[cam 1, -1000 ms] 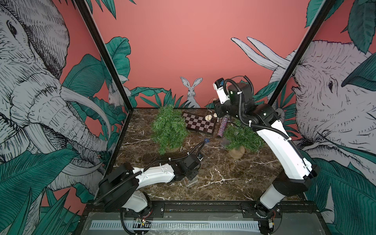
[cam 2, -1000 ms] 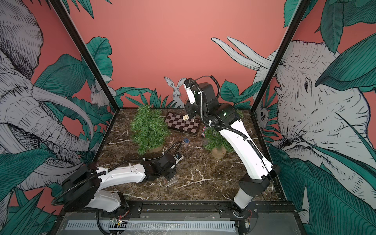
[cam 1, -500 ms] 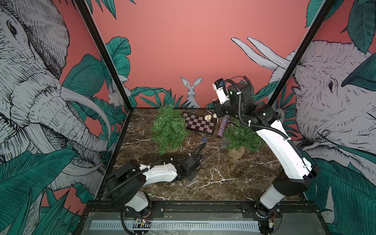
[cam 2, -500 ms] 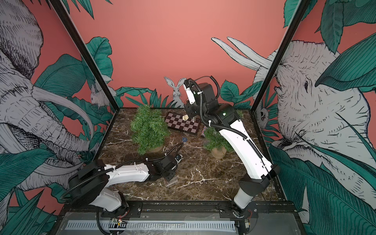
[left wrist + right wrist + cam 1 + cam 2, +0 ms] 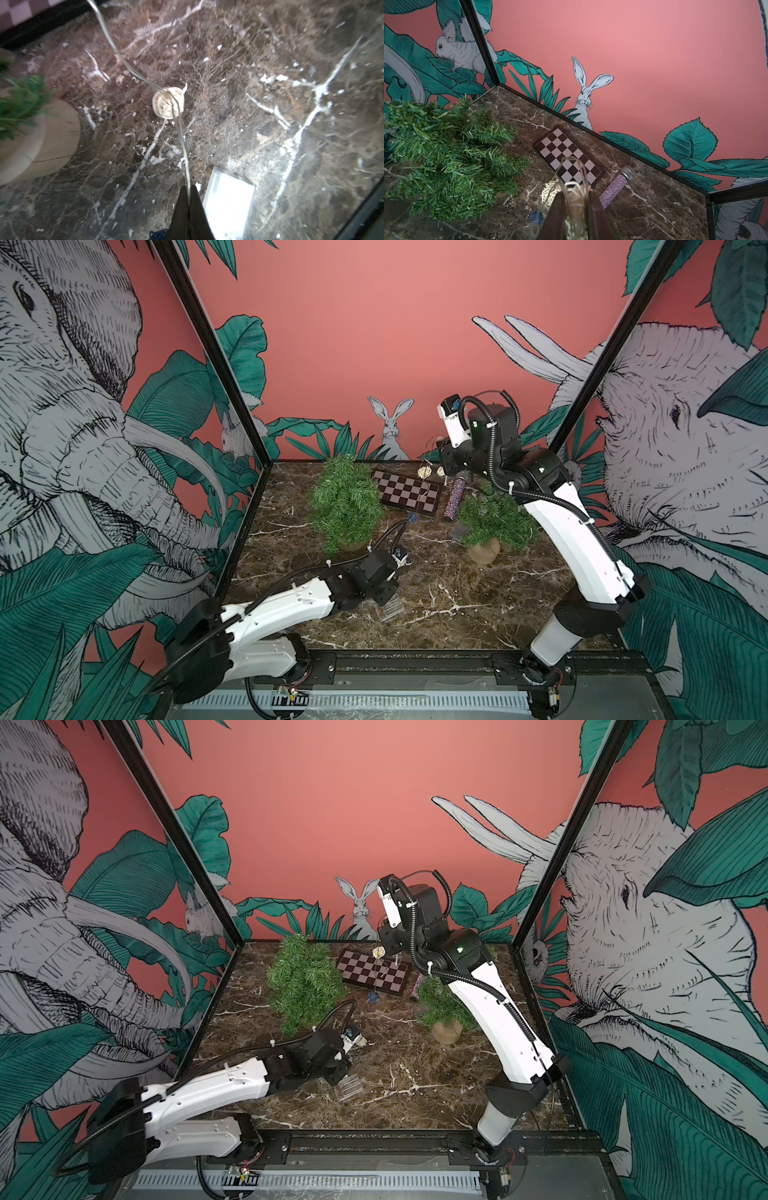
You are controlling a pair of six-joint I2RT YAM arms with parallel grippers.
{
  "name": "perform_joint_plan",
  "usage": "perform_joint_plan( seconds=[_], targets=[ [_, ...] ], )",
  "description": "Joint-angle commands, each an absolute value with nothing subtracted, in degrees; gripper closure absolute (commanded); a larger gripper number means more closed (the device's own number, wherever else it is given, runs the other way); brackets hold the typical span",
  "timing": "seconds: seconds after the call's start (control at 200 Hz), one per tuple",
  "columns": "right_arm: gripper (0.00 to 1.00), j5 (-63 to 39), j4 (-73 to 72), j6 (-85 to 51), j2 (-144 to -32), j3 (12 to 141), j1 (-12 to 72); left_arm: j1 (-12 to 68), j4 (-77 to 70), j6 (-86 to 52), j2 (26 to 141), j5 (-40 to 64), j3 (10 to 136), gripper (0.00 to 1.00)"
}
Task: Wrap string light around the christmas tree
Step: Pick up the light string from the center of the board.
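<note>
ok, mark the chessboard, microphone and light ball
chessboard (image 5: pixel 407 493): in a top view, middle of the board.
microphone (image 5: pixel 613 190): right wrist view, on the glitter handle.
light ball (image 5: pixel 168 102): left wrist view, centre of the ball.

The counter looks like shiny brown stone with white veins. The christmas tree has rough green plastic-looking needles and a smooth, pale wooden base. The string light is thin shiny wire with a woven, straw-like ball. The microphone glitters purple.
</note>
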State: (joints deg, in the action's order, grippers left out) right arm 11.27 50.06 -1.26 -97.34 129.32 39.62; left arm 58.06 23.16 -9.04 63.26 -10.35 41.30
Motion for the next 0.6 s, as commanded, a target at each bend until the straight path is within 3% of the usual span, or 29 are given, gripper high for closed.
perform_joint_plan(
  seconds=[0.0,0.325,0.595],
  targets=[
    [1.0,10.65,48.64,-1.14,-99.64,133.94,39.13,57.6,35.1,-9.06,56.08,-13.12,44.53,1.0],
    [1.0,15.74,48.75,2.31,-110.1,150.7,38.77,53.07,50.69,-6.91,44.83,-15.05,59.03,1.0],
    [1.0,15.12,42.59,2.29,-111.57,152.21,37.53,53.0,57.33,-0.66,41.31,-18.11,70.42,1.0]
  ],
)
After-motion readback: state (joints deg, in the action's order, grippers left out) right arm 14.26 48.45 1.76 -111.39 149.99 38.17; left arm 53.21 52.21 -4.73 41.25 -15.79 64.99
